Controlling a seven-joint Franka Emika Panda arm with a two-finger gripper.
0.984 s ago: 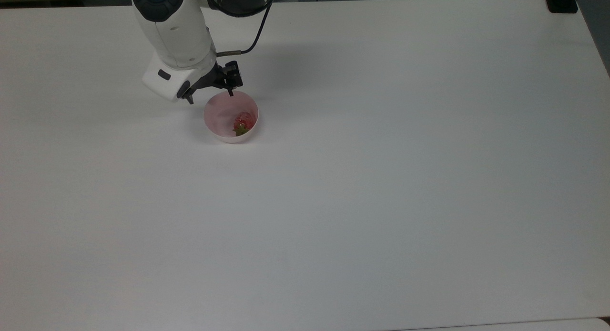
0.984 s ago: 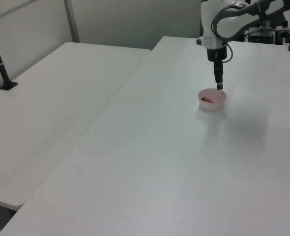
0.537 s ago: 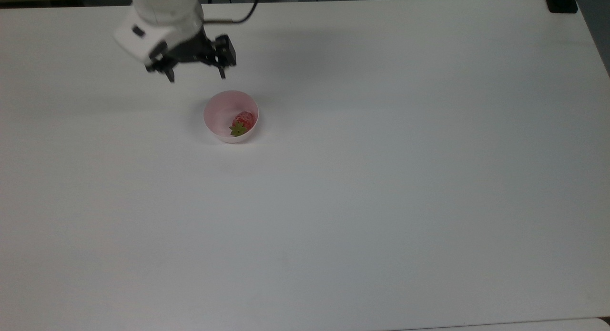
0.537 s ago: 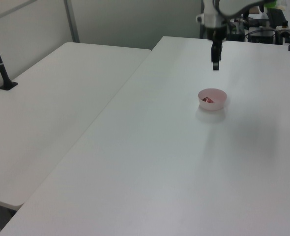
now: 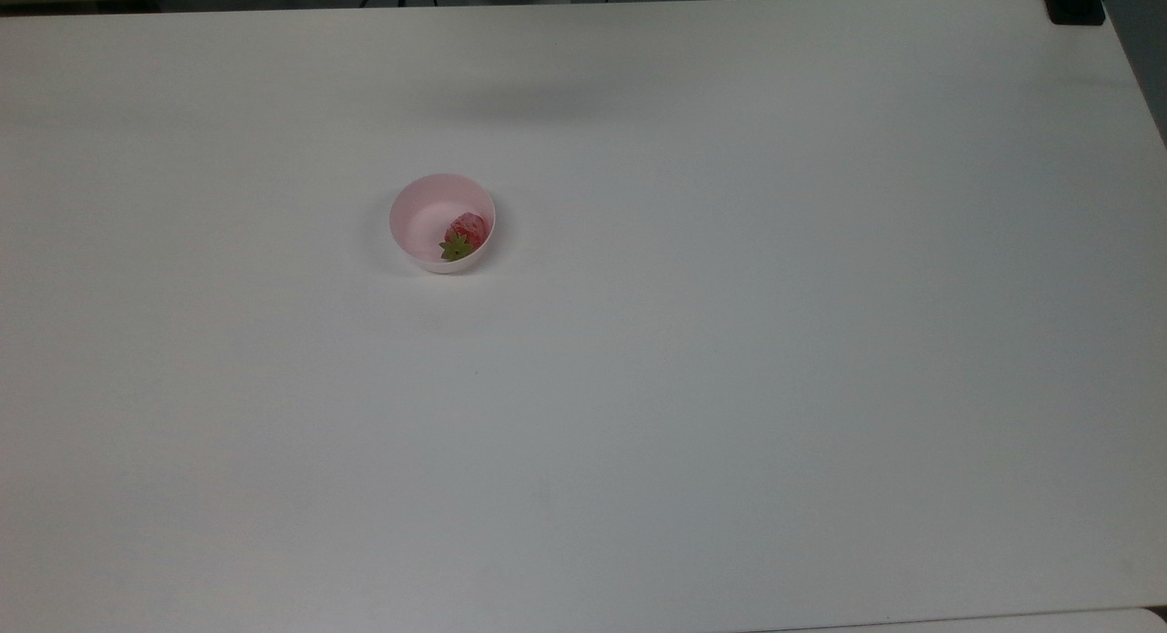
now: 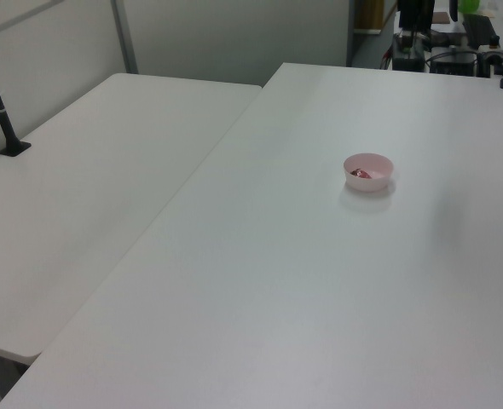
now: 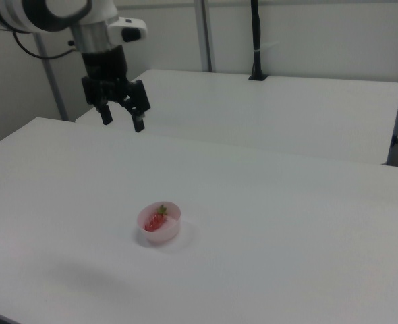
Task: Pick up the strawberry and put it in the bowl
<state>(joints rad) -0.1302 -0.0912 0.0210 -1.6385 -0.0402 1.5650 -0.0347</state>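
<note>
We find no readable text, label, brand, number or sign on the bowl [image 5: 428, 213], the strawberry [image 5: 463, 230], the tabletop [image 5: 729, 359] or the robot's hand [image 7: 123, 121].

- The white table [image 7: 287, 223] spreads below the claw [image 7: 122, 121], its top plain and matte.
- A second white table [image 7: 287, 108] stands beyond the claw in the right view, set edge to edge with the first; in the left view it lies on the left view's left [image 6: 81, 196].
- A black post [image 7: 256, 40] rises from a black foot on that second table, well apart from the claw toward the right view's right.
- A grey upright pole [image 7: 203, 34] stands behind the claw, between it and the black post.
</note>
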